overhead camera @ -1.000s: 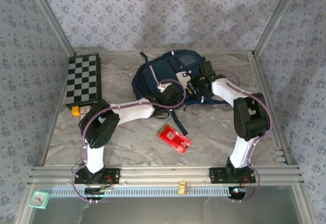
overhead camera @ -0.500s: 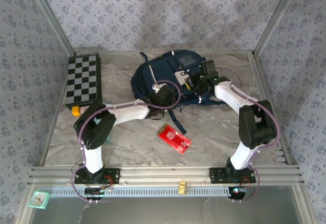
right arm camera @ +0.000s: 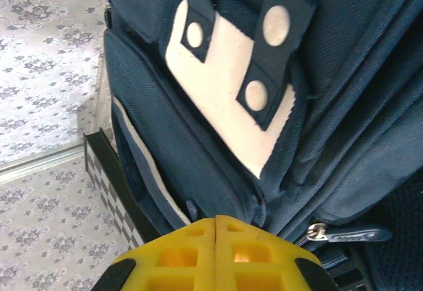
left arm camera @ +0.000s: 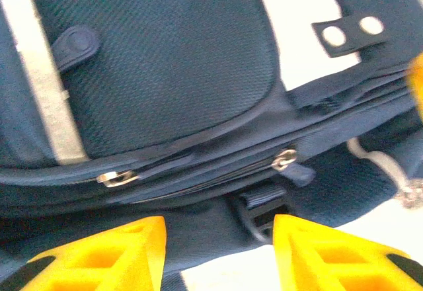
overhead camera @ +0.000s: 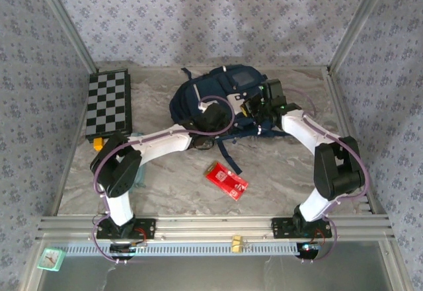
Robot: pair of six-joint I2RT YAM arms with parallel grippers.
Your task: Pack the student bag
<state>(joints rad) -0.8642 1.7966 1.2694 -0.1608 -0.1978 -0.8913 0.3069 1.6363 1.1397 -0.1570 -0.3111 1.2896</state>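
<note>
The student bag [overhead camera: 228,83], navy blue with white stripe trim and a white studded patch, lies at the back middle of the table. My left gripper [overhead camera: 206,135] is at the bag's near edge. In the left wrist view its yellow fingers [left arm camera: 106,254] stand open with nothing between them, just short of the bag's [left arm camera: 165,59] zipper lines and two metal pulls [left arm camera: 284,161]. My right gripper [overhead camera: 254,110] rests against the bag's right side by the white patch [right arm camera: 225,73]. Its jaws [right arm camera: 216,251] are shut flat together, tips against a pocket of the bag [right arm camera: 344,106].
A folded chessboard [overhead camera: 109,102] lies at the back left with a small yellow piece [overhead camera: 98,144] near its front corner. A red packet [overhead camera: 226,180] lies on the marble table in front of the bag. Patterned walls close in the left, back and right.
Both arms have risen a little. The left wrist has moved up over the bag's near edge, and the right elbow has swung out to the right.
</note>
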